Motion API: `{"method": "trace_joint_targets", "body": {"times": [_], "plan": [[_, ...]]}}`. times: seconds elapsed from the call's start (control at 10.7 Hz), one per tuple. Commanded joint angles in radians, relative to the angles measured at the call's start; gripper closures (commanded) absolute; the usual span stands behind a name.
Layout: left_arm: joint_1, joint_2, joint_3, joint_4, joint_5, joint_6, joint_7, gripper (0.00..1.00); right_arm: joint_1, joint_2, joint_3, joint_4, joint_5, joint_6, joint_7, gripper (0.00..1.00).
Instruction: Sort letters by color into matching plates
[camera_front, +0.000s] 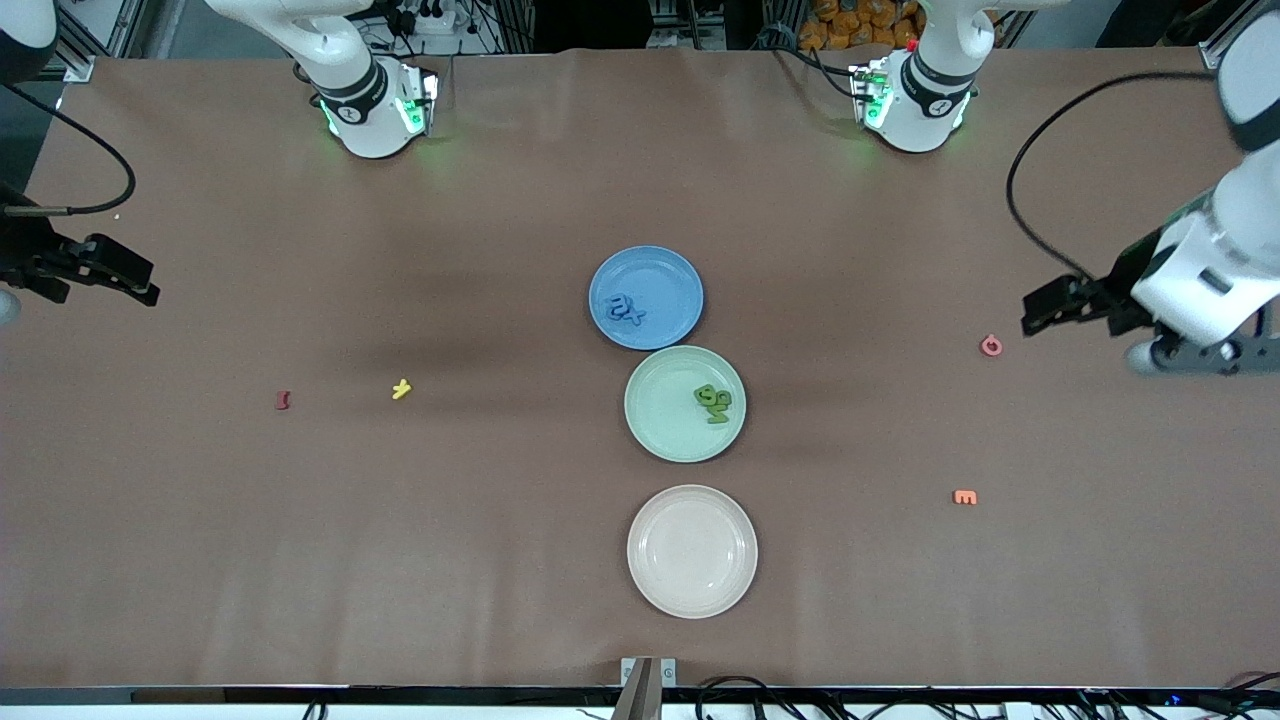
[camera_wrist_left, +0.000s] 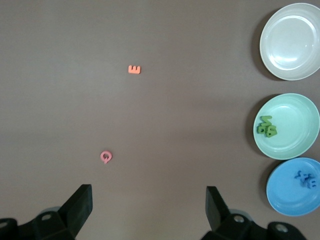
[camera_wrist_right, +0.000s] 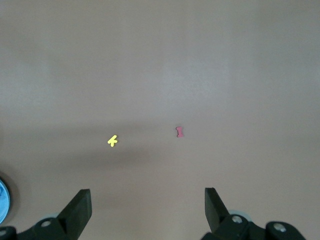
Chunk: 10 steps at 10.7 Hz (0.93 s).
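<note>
A brown table (camera_front: 300, 560) is filling the front view; the blue plate (camera_front: 646, 297), holding blue letters (camera_front: 627, 310), is sitting farthest from the front camera, the mint plate (camera_front: 685, 403) with green letters (camera_front: 713, 403) just beside it, nearer, and the cream plate (camera_front: 692, 551) nearest.

The left wrist view is showing the left gripper (camera_wrist_left: 149, 209) spread open, empty, hovering above a pink Q (camera_wrist_left: 106, 157) and an orange E (camera_wrist_left: 134, 69).

In the right wrist view, the right gripper (camera_wrist_right: 148, 210) is hanging open, empty, over a yellow letter (camera_wrist_right: 113, 141) and red I (camera_wrist_right: 180, 132).

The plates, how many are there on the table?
3, in a row mid-table: the blue plate farthest from the front camera, the mint green plate next, the cream plate nearest. None looks hidden.
</note>
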Motion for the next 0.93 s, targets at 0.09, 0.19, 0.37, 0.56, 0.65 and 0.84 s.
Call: {"method": "trace_joint_targets", "body": {"times": [0.09, 0.19, 0.37, 0.56, 0.65, 0.84], "plan": [[0.015, -0.18, 0.035, -0.143, -0.036, -0.03, 0.013, 0.0, 0.029, 0.0, -0.001, -0.005, 0.012, 0.025, 0.015, 0.0], [0.015, -0.199, 0.03, -0.15, -0.036, -0.043, 0.012, 0.0, 0.028, 0.0, -0.001, -0.005, 0.012, 0.027, 0.015, 0.0], [0.015, -0.225, 0.021, -0.15, -0.036, -0.066, 0.006, 0.0, 0.029, 0.0, -0.001, -0.005, 0.012, 0.025, 0.007, 0.0], [0.015, -0.246, 0.01, -0.15, -0.033, -0.076, 0.007, 0.0, 0.031, 0.01, -0.001, -0.005, 0.012, 0.037, 0.006, 0.0], [0.017, -0.263, -0.008, -0.154, -0.027, -0.092, 0.006, 0.0, 0.032, 0.011, -0.001, -0.006, 0.012, 0.041, 0.006, 0.0], [0.032, -0.283, -0.039, -0.163, -0.024, -0.109, -0.017, 0.0, 0.035, 0.013, -0.001, -0.006, 0.012, 0.056, 0.006, 0.0]]}}
